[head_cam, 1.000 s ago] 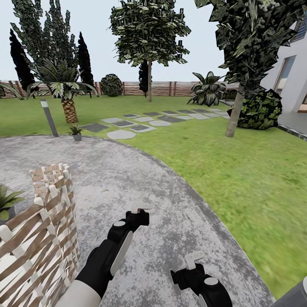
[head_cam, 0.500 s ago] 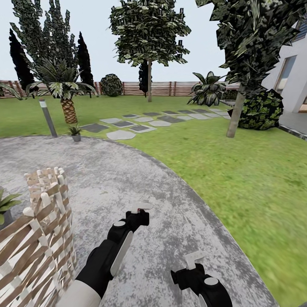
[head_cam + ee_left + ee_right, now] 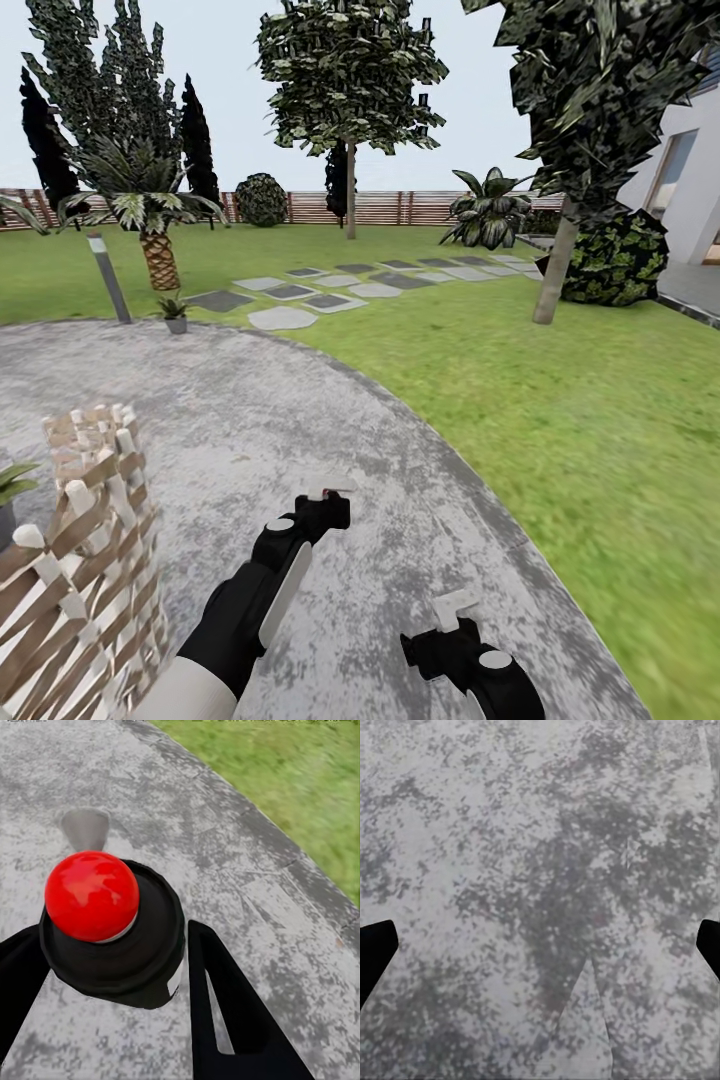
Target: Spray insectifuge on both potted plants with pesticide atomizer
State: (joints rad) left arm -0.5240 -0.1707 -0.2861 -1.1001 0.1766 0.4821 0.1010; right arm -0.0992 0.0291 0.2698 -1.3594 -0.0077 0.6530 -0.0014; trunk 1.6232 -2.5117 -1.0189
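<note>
Patio open ahead, lawn edge rt, woven chair lt; L jaws grip pesticide atomizer, R jaws released.

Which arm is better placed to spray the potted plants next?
Left: the left gripper clamps the pesticide atomizer. The right gripper is open and empty. The nearer potted plant sits on the left side.

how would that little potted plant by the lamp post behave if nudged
The potted plant looks small and squat, so probably light, sliding on the patio rather than tipping. Its thin leaves would likely bend.
</note>
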